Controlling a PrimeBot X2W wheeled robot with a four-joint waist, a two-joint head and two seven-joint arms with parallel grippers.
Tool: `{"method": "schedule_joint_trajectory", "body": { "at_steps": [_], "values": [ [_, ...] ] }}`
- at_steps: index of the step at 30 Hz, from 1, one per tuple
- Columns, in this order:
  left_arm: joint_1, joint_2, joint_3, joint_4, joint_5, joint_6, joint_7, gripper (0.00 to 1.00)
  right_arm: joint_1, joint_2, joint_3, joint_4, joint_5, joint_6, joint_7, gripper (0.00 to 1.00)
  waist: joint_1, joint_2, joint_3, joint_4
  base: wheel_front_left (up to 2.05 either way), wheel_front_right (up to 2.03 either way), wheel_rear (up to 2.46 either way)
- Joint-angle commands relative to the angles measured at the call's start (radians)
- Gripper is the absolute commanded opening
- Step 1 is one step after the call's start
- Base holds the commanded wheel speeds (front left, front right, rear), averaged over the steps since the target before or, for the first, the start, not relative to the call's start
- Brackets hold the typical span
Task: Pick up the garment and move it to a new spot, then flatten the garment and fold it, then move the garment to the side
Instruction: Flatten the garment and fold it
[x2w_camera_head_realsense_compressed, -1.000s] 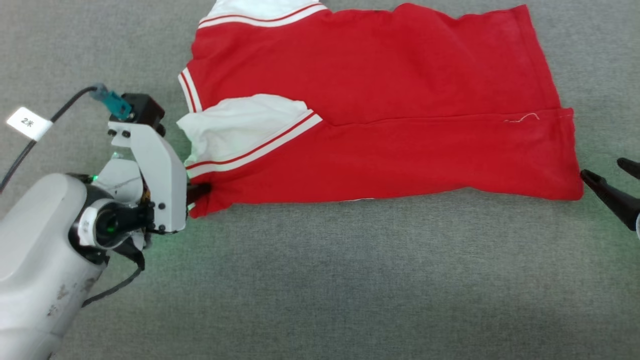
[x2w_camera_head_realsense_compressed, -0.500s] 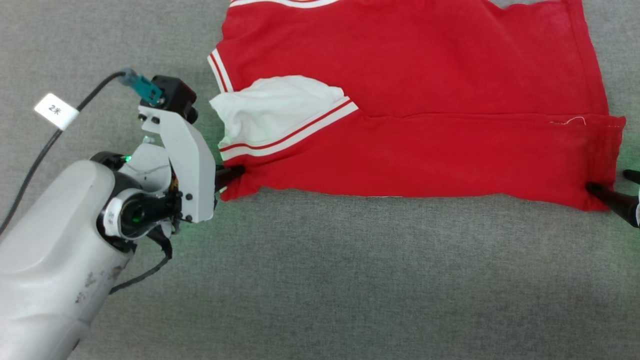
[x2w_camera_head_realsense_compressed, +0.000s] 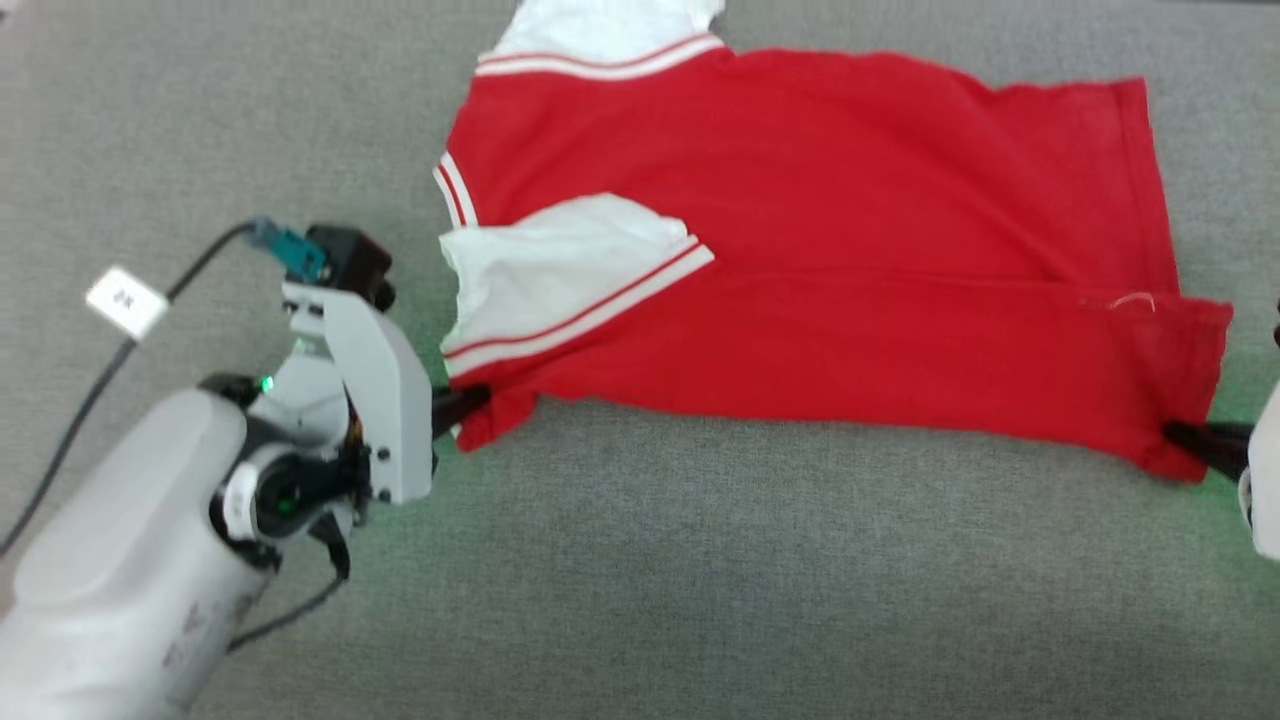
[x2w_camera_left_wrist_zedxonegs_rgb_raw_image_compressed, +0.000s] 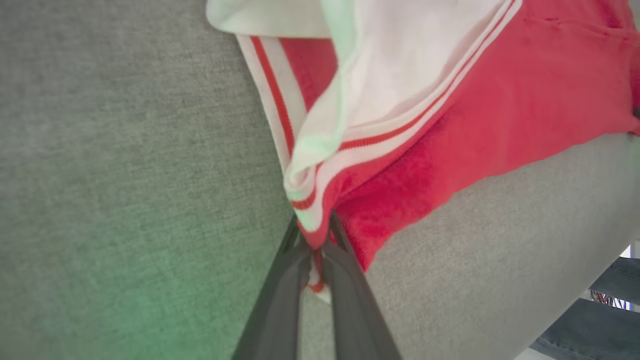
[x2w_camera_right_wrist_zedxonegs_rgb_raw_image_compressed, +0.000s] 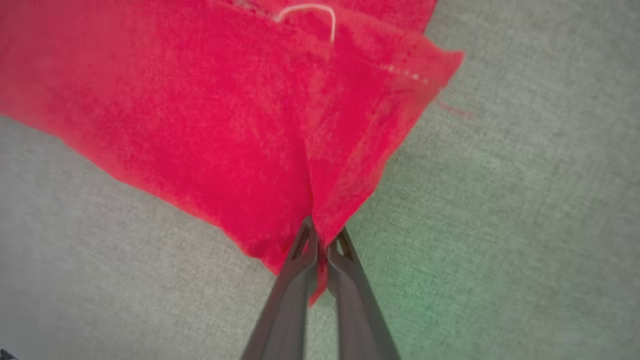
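We see the red shirt (x2w_camera_head_realsense_compressed: 820, 250) lying across the far half of the grey table (x2w_camera_head_realsense_compressed: 700, 600), its length running from our left to our right. It is folded lengthwise, with a near band of red cloth lying over the rest. The collar end is at our left and the hem at our right. One white sleeve (x2w_camera_head_realsense_compressed: 560, 270), edged in red and white stripes, lies folded on top of the red body near the left end. The other sleeve (x2w_camera_head_realsense_compressed: 600, 35) pokes out at the far edge. A loose white thread (x2w_camera_head_realsense_compressed: 1130, 300) curls near the hem.

The left arm (x2w_camera_head_realsense_compressed: 130, 570) reaches in from the lower left, and the left jaws are clenched on the shirt's near left corner, just below the folded sleeve. From the left wrist, the two dark fingers (x2w_camera_left_wrist_zedxonegs_rgb_raw_image_compressed: 280, 300) press together with striped trim and red cloth pinched between them, and the cloth gathers to a point at their tips. A black cable (x2w_camera_head_realsense_compressed: 70, 440) with a small white tag (x2w_camera_head_realsense_compressed: 125, 300) trails off behind that arm.

The right jaws, at the right edge of the head view, are clenched on the near right corner at the hem. From the right wrist, those fingers (x2w_camera_right_wrist_zedxonegs_rgb_raw_image_compressed: 285, 310) meet on a fold of thin red cloth that fans out from their tips.

We cannot tell whether the near edge between the two grips touches the table.
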Motion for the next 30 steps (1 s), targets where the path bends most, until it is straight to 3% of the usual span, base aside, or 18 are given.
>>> {"method": "schedule_joint_trajectory", "body": {
  "at_steps": [1,11,21,22,23,24,25,26,27,28,30],
  "values": [
    [0.046,0.007,0.001,-0.021,-0.008,0.002,-0.016,0.0,0.045,-0.006,-0.018,-0.008,0.015,0.0,-0.013,0.0,0.0,0.0,-0.042,0.008,0.0,0.0,0.0],
    [0.256,0.094,0.013,-0.251,-0.007,0.058,-0.095,0.0,0.295,-0.054,-0.113,-0.133,0.033,0.0,-0.048,0.0,0.0,0.0,-0.081,0.022,0.0,0.0,0.0],
    [0.442,0.164,0.044,-0.437,-0.008,0.14,-0.184,0.0,0.494,-0.006,-0.255,-0.265,-0.007,0.0,-0.041,0.0,0.0,0.0,-0.096,0.013,0.0,0.0,0.0],
    [0.45,0.165,0.049,-0.446,-0.008,0.147,-0.194,0.0,0.499,0.003,-0.271,-0.276,-0.016,0.0,-0.048,0.25,0.0,0.0,-0.097,0.014,0.0,0.0,0.0],
    [0.457,0.165,0.053,-0.453,-0.005,0.149,-0.205,0.0,0.505,0.012,-0.285,-0.283,-0.028,0.0,-0.058,0.59,0.0,0.0,-0.1,0.015,0.0,0.0,0.0],
    [0.463,0.164,0.057,-0.459,0.003,0.152,-0.221,0.0,0.51,0.022,-0.298,-0.293,-0.042,0.0,-0.069,1.0,0.0,0.0,-0.104,0.017,0.0,0.0,0.0],
    [0.473,0.161,0.067,-0.462,0.008,0.158,-0.243,0.15,0.514,0.033,-0.308,-0.299,-0.051,0.0,-0.081,1.0,0.0,0.0,-0.109,0.017,0.0,0.0,0.0],
    [0.483,0.155,0.077,-0.465,0.01,0.163,-0.27,0.39,0.519,0.044,-0.32,-0.306,-0.058,0.0,-0.093,1.0,0.0,0.0,-0.112,0.017,0.0,0.0,0.0],
    [0.495,0.149,0.09,-0.47,0.012,0.169,-0.299,0.9,0.519,0.05,-0.328,-0.317,-0.071,0.0,-0.108,1.0,0.0,0.0,-0.116,0.018,0.0,0.0,0.0],
    [0.51,0.147,0.1,-0.476,0.013,0.174,-0.324,1.0,0.516,0.06,-0.343,-0.326,-0.083,0.0,-0.128,1.0,0.0,0.0,-0.118,0.019,0.0,0.0,0.0],
    [0.545,0.146,0.126,-0.488,0.022,0.197,-0.381,1.0,0.51,0.081,-0.372,-0.34,-0.114,0.0,-0.175,1.0,0.0,0.0,-0.122,0.021,0.0,0.0,0.0]
  ]
}}
